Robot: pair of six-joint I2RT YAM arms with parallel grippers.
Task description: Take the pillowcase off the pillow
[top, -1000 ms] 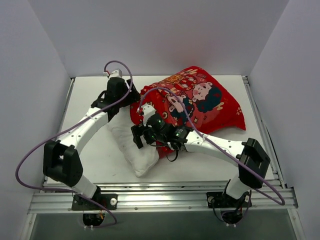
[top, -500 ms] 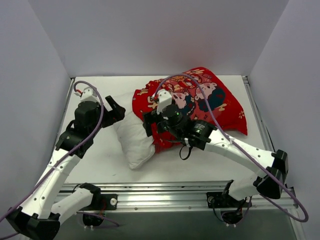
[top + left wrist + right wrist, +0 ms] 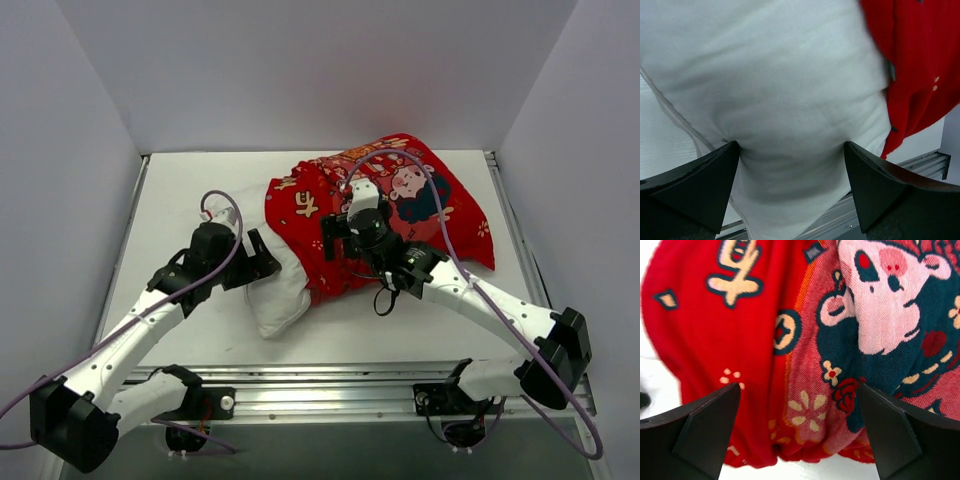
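The red pillowcase point(image 3: 410, 200) covers the far right part of the white pillow point(image 3: 283, 290), whose near left end sticks out bare. My left gripper point(image 3: 262, 264) is open, its jaws on either side of that bare end. In the left wrist view the pillow point(image 3: 790, 90) bulges between the wide-apart fingers point(image 3: 700, 185), with the pillowcase edge point(image 3: 920, 60) at the right. My right gripper point(image 3: 338, 236) is open just above the pillowcase near its open edge. In the right wrist view the printed fabric point(image 3: 805, 340) lies between the spread fingers point(image 3: 900, 435).
A metal rail point(image 3: 320, 385) runs along the table's near edge and also shows in the left wrist view point(image 3: 920, 165). White walls close in the table on the left, back and right. Purple cables loop over both arms.
My left arm has moved toward the near side, to the pillow's bare end. My right gripper has shifted right and farther back over the pillowcase.
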